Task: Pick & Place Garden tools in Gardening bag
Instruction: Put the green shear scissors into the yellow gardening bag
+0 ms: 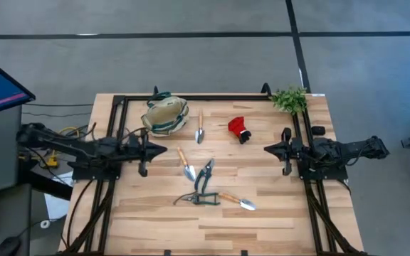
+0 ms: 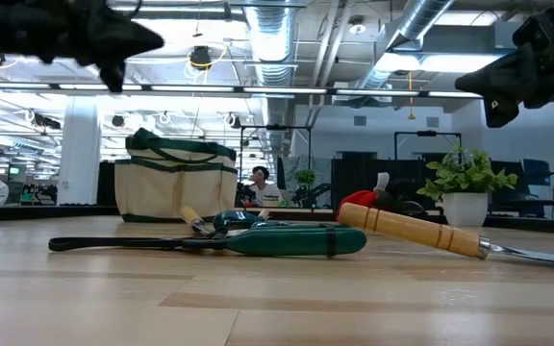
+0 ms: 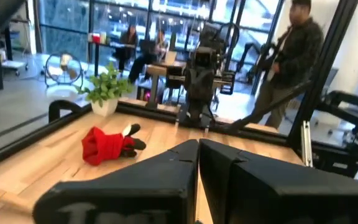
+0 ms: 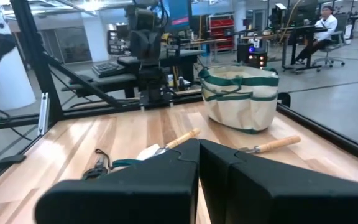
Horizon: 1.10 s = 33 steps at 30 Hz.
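Nearest the low camera lie the pruning shears (image 2: 258, 240), their dark green handles flat on the wooden surface (image 1: 276, 213), with a wooden-handled trowel (image 2: 416, 231) just beside them, its handle angled up toward the back. Seen from above, the shears (image 1: 203, 183) sit near the middle of the surface's front half, and that trowel (image 1: 237, 201) lies just to their front right, closer to the front edge than any other tool. A second trowel (image 1: 186, 163) lies just beside the shears on the left pincer's side, and a third trowel (image 1: 200, 126) rests farther back, next to the gardening bag (image 1: 166, 116). The bag stands near the back edge, left of centre, its mouth open upward. The red glove (image 1: 238, 128) lies right of the third trowel, apart from it, and a leafy green plant (image 1: 290, 99) occupies the back right corner.

The left pincer (image 1: 159, 150) hovers above the surface at the left side, its fingers closed together and holding nothing; the bag is just behind it. The right pincer (image 1: 270, 149) hovers at the right side, likewise closed and empty, with the glove near it toward the back. A broad strip of bare wood runs between the shears and the right pincer, and the front corners are open.
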Each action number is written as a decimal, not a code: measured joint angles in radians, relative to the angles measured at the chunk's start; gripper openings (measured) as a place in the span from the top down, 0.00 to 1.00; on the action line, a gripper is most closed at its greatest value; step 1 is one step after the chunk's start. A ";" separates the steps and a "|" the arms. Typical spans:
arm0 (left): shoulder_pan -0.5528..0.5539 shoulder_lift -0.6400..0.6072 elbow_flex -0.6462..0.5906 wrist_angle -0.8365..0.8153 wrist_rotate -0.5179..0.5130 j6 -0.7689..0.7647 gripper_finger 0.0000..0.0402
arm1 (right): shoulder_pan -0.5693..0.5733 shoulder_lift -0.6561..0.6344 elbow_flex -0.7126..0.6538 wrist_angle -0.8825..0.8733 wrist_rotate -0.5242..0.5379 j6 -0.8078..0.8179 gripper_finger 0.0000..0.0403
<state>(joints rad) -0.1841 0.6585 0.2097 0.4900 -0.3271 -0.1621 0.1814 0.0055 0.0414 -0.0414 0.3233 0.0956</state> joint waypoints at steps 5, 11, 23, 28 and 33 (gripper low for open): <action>0.000 0.149 0.152 -0.063 0.009 0.049 0.99 | 0.000 0.000 0.000 0.001 0.000 0.000 1.00; 0.000 0.233 0.289 -0.306 0.012 0.045 0.99 | 0.000 0.000 0.000 0.001 -0.003 0.000 1.00; 0.000 0.341 0.308 -0.326 0.062 -0.206 0.99 | 0.000 0.000 0.000 0.001 -0.005 0.000 1.00; 0.000 0.450 0.356 -0.337 0.084 -0.268 0.99 | 0.000 0.000 0.000 0.000 0.017 0.001 1.00; 0.000 0.567 0.461 -0.365 0.148 -0.265 0.99 | 0.000 0.000 0.001 0.000 0.044 0.001 1.00</action>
<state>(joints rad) -0.1841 1.2258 0.6712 0.1250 -0.1786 -0.4267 0.1818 0.0054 0.0422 -0.0414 0.3678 0.0967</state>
